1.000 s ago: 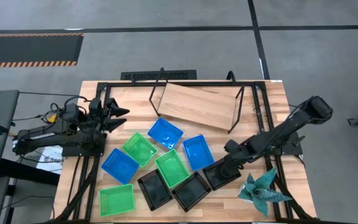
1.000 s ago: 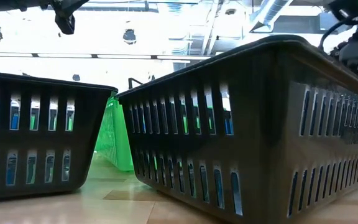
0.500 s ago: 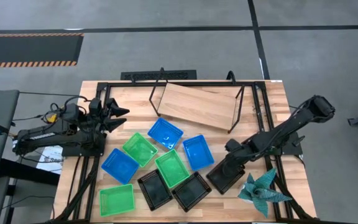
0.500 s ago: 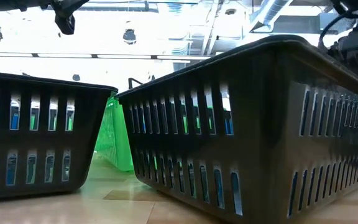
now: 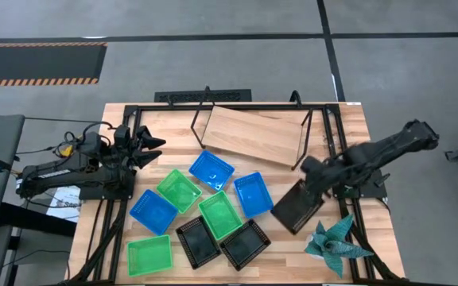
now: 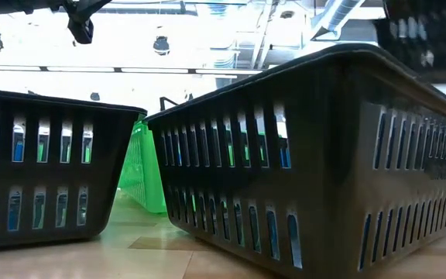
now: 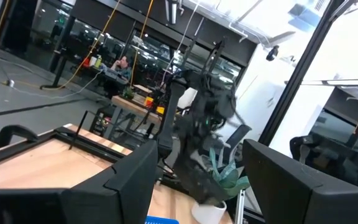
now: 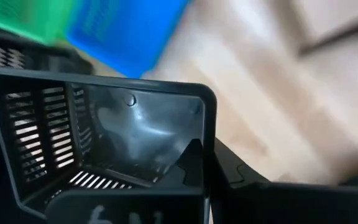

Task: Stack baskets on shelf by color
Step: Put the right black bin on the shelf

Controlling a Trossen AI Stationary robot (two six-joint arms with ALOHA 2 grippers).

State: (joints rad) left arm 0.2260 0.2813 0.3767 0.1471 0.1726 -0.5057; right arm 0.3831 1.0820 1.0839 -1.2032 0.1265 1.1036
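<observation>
Altogether three green baskets [image 5: 178, 191], three blue [image 5: 211, 170], three black [image 5: 198, 242].

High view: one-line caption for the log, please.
Right gripper lifts a black basket toward the bare shelf; left gripper waits.

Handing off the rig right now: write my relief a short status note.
Right claw is shut on a black basket, lifted and tilted beside the paper plant.
Left claw is open, parked at the table's left side.
Shelf holds nothing.
On the table: two black baskets, three blue, three green.
Done: one basket picked up.
Left: all nine to stack on the shelf by color.
</observation>
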